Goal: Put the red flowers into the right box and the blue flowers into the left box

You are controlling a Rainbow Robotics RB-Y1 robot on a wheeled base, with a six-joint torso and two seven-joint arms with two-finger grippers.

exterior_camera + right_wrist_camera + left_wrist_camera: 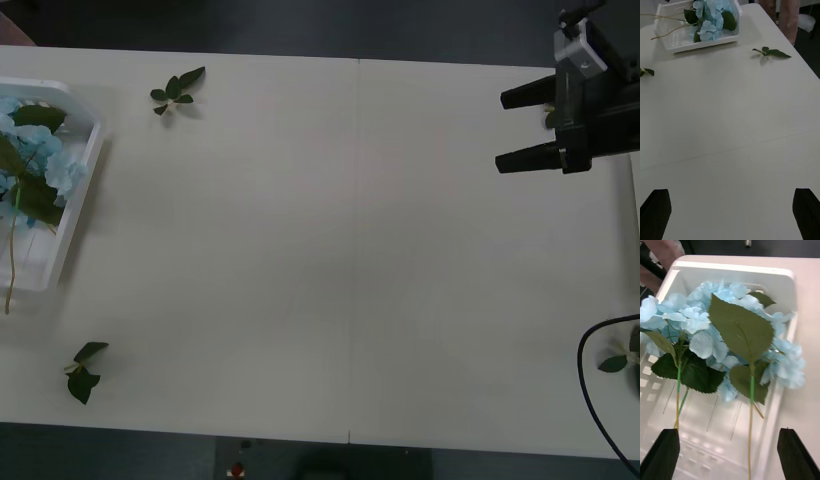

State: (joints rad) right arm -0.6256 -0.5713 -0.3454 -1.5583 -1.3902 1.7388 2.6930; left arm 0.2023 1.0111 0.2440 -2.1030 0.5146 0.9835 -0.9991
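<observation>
The blue flowers [726, 337] are lying in the left box [733, 272] at the left edge of the tabletop [350, 250], stems trailing over its near rim. The left end effector [728, 457] is hovering above them, released and gripping nothing. The right end effector [520, 127] is hanging over the tabletop's far right, fingers spread, empty. Loose leaf sprigs [176, 90] are lying on the tabletop.

left tool [728, 457]: black fingers spread wide apart, nothing between them, above the box
left box [733, 272]: white, ribbed bottom, rounded rim
blue flowers [707, 324]: pale blue heads piled inside the left box, large dark green leaves on top, thin stems running toward the fingers
table [808, 363]: pale surface beside the box rim
</observation>
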